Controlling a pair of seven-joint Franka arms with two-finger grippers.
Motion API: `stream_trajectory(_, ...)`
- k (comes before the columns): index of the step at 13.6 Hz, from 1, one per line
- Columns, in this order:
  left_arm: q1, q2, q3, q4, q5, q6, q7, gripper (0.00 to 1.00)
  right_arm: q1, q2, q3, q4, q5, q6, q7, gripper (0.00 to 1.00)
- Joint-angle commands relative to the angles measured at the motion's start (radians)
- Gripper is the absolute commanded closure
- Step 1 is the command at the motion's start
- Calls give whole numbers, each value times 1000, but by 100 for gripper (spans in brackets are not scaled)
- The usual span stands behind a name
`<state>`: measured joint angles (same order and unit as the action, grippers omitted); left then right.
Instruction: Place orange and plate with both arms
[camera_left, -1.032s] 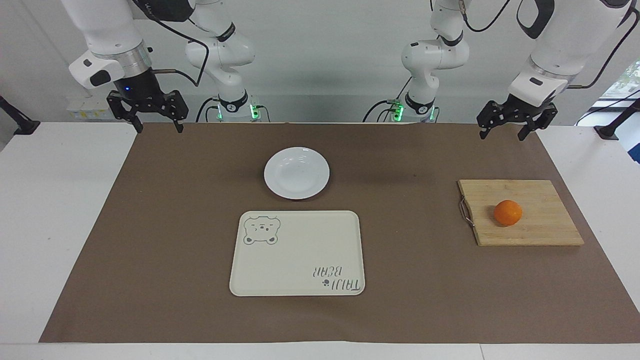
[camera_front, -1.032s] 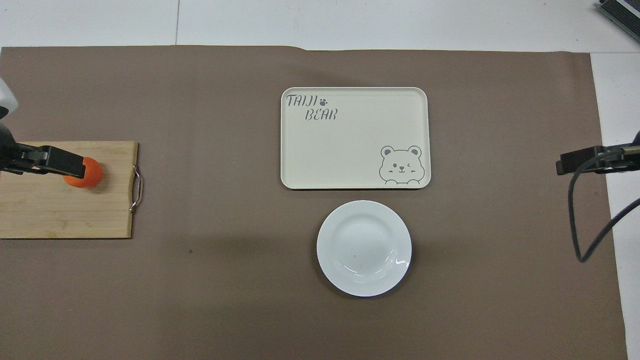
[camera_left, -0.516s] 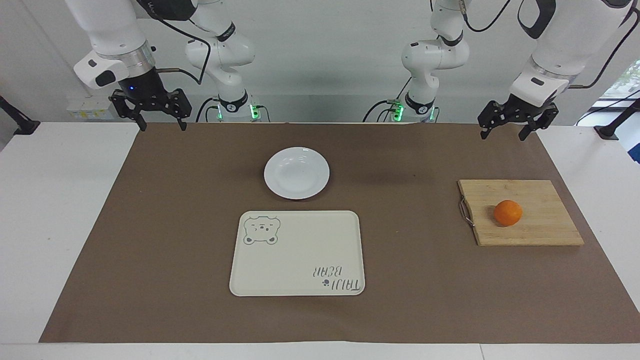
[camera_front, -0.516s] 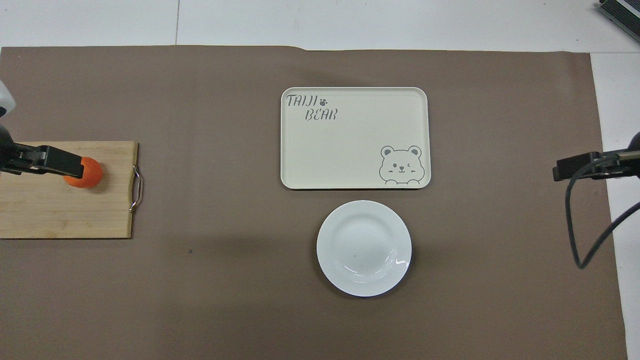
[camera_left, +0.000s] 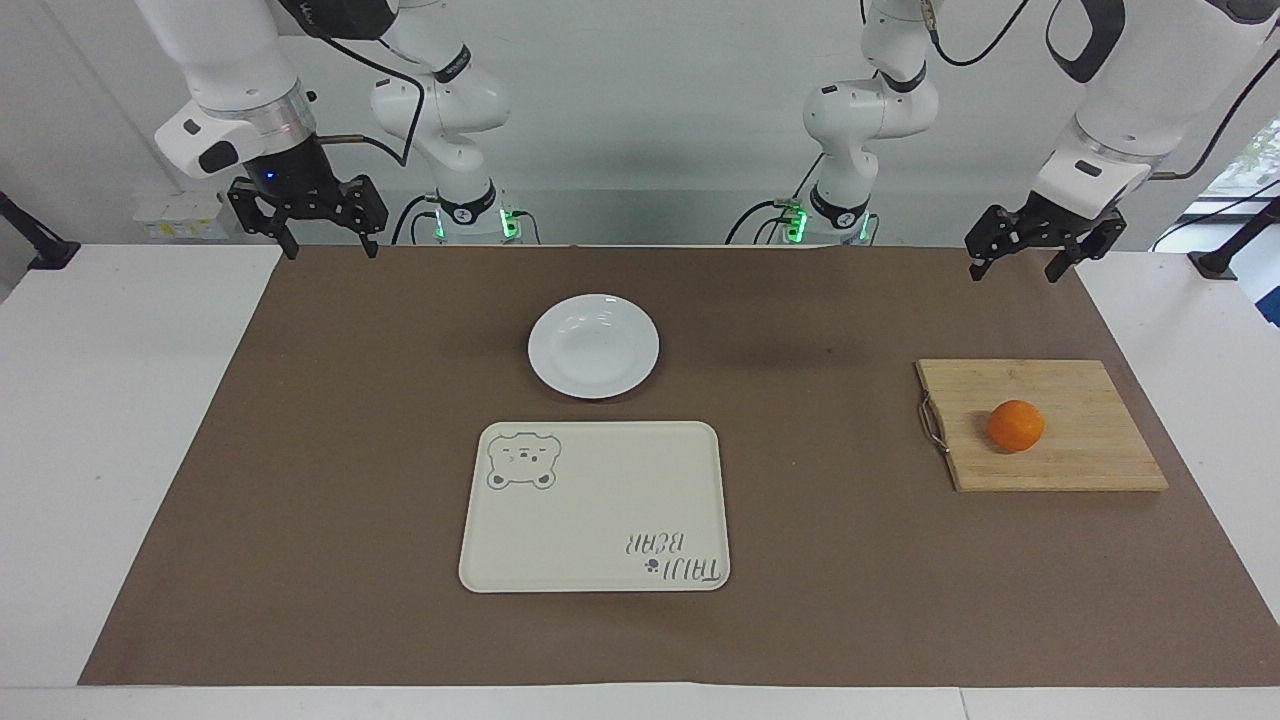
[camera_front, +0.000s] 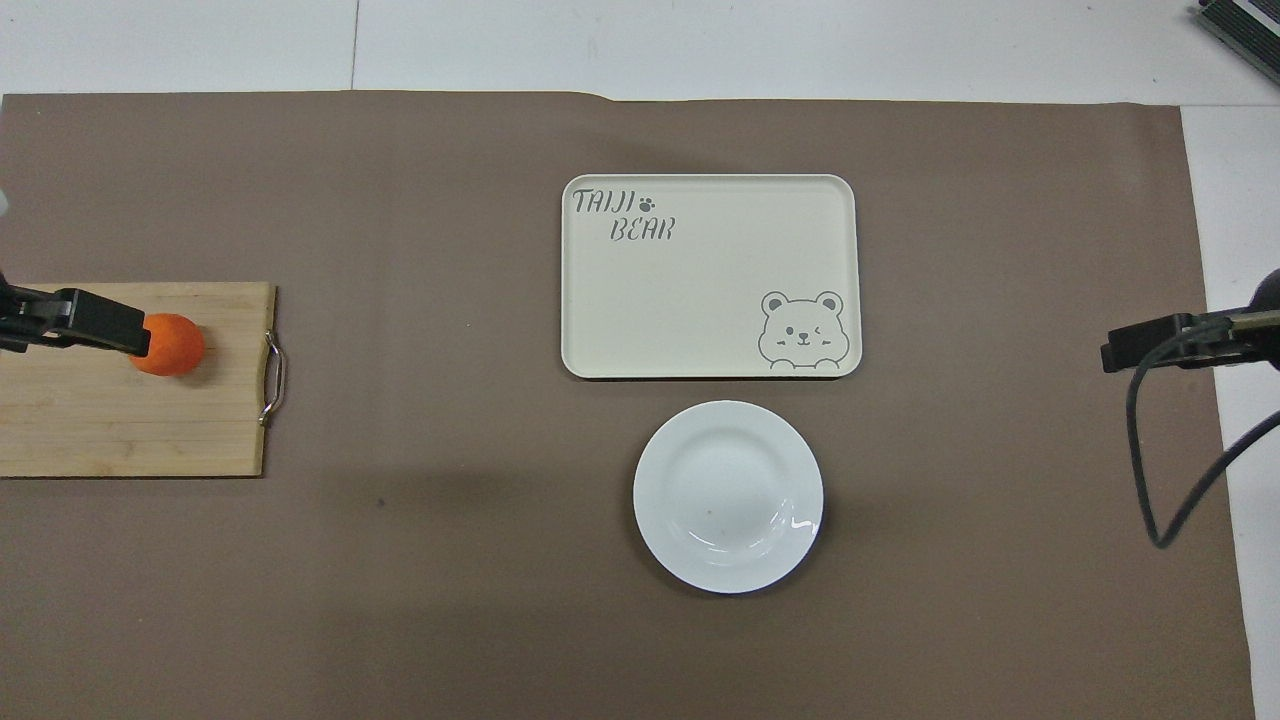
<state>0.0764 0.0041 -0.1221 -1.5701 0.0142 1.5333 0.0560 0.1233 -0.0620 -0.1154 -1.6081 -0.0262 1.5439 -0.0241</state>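
Robotics lab bench. White table (camera_left: 130, 420) with a brown paper mat (camera_left: 350, 480) laid over it. Beside the mat's robot-side edge, two small white arms (camera_left: 440, 110) on bases with green lights; two larger white arms (camera_left: 225, 70) trailing black cables; bare white wall.

What I count on my table

One orange (camera_left: 1016, 425), one plate (camera_left: 593, 345), one cream tray (camera_left: 594, 506) with a bear print, one wooden cutting board (camera_left: 1040, 425), one brown mat (camera_left: 350, 450). I have two large arms, each with one gripper: my left gripper (camera_left: 1045, 248), my right gripper (camera_left: 305, 222). Two smaller arms (camera_left: 445, 110) stand between them.
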Motion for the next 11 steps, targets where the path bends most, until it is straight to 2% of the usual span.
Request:
stream_trajectory(1,20,43,-4,32,-2,14,28,0,-7,-36,8,-39,20,1,9,0)
stream_trajectory(8,107,99,-5,32,-5,99,154,0,-7,-68,7,-116,135,8,10,0)
stream_trajectory(11,155,129,-5,28,-7,159,231,0,-7,-82,7,-148,143,16,6,0)
